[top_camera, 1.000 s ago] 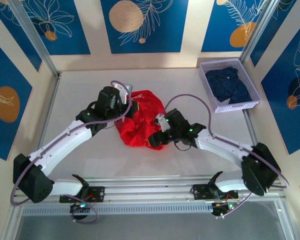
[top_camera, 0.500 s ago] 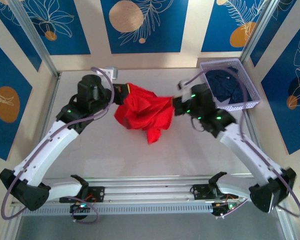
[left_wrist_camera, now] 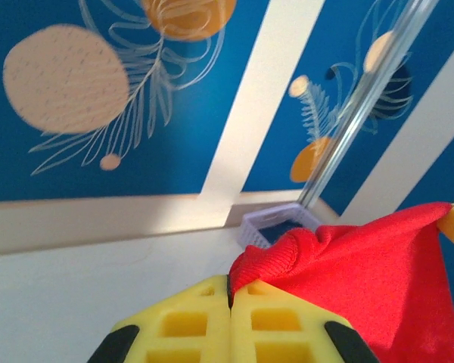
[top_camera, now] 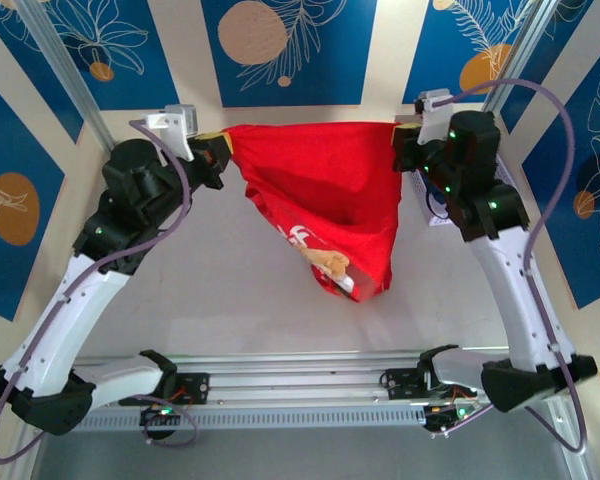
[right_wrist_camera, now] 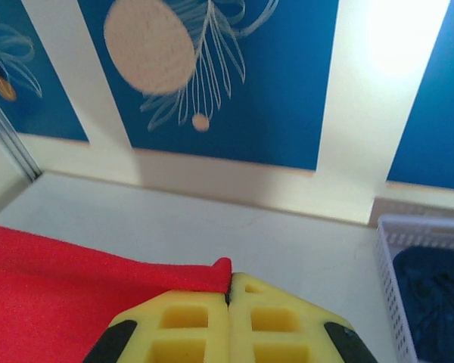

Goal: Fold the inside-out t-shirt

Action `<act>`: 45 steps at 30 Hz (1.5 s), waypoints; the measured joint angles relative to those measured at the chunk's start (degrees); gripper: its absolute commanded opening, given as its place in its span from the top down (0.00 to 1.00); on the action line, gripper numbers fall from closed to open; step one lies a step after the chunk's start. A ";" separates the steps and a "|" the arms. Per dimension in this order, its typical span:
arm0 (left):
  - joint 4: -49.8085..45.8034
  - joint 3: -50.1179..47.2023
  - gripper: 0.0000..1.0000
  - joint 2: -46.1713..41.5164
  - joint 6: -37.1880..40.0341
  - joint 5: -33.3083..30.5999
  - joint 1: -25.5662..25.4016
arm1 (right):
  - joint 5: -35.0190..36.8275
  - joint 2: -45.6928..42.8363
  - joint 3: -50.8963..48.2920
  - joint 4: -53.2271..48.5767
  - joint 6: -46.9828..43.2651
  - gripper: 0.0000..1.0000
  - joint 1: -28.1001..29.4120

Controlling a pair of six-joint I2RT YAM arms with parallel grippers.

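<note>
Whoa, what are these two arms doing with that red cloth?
Two robot arms are holding a red t-shirt up between them, above the white table. The left pincer is shut on one end of its upper edge and the right pincer on the other, so the cloth stretches across and hangs down to a point. A tan-and-white print shows near the bottom. It is not folded yet. A white basket of dark navy clothing sits off to the right.
</note>
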 measured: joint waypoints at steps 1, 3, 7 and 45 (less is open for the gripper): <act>0.61 -2.05 1.00 0.04 -0.35 -0.17 0.33 | -0.31 1.88 -0.04 -0.48 0.09 1.00 -0.04; 1.97 -6.43 1.00 0.20 -1.18 -0.15 0.70 | -0.94 5.18 -0.96 -0.72 0.55 0.91 -0.02; 2.78 -15.43 1.00 1.22 -2.64 0.11 0.90 | -1.44 9.92 -8.92 0.22 2.93 0.62 1.16; 2.29 -26.62 1.00 -2.69 -3.28 -6.73 5.33 | -1.49 21.14 -28.52 19.65 4.50 1.00 17.86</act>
